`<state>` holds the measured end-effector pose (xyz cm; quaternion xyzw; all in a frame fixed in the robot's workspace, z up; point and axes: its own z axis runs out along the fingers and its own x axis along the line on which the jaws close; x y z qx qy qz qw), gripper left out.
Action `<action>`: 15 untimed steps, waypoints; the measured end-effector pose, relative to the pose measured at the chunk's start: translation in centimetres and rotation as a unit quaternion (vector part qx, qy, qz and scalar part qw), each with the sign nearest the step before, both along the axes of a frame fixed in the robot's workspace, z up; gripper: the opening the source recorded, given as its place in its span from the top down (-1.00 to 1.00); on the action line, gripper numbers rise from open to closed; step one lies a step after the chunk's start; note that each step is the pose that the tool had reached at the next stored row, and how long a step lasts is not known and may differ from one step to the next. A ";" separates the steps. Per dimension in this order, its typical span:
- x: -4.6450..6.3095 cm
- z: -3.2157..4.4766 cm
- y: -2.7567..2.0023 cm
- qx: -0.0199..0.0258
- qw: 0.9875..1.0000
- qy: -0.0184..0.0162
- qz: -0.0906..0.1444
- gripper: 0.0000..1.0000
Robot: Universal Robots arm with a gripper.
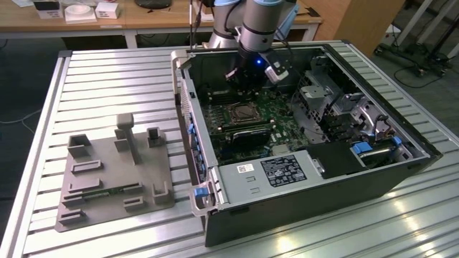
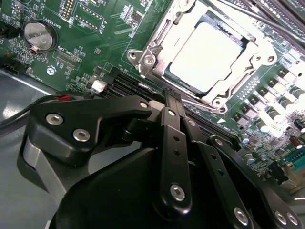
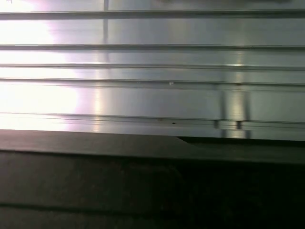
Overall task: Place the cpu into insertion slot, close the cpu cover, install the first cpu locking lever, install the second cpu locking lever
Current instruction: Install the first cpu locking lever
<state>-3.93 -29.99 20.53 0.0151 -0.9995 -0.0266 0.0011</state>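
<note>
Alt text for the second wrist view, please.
The cpu sits in the insertion slot with the silver cpu cover closed around it, on a green motherboard. The black gripper fills the foreground close beside the socket, near a round coin battery.

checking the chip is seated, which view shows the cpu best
The second wrist view: the small square silvery-grey cpu sits framed by the silver metal cpu cover, seen from close by. The exterior view shows the socket as a small patch; the first wrist view faces ribbed metal.
</note>
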 end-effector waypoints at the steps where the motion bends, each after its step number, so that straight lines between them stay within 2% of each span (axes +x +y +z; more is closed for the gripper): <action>1: 0.1 -0.04 0.01 0.000 1.000 0.000 0.000 0.80; 15: 0.4 -0.50 0.13 0.000 1.000 0.000 0.000 0.80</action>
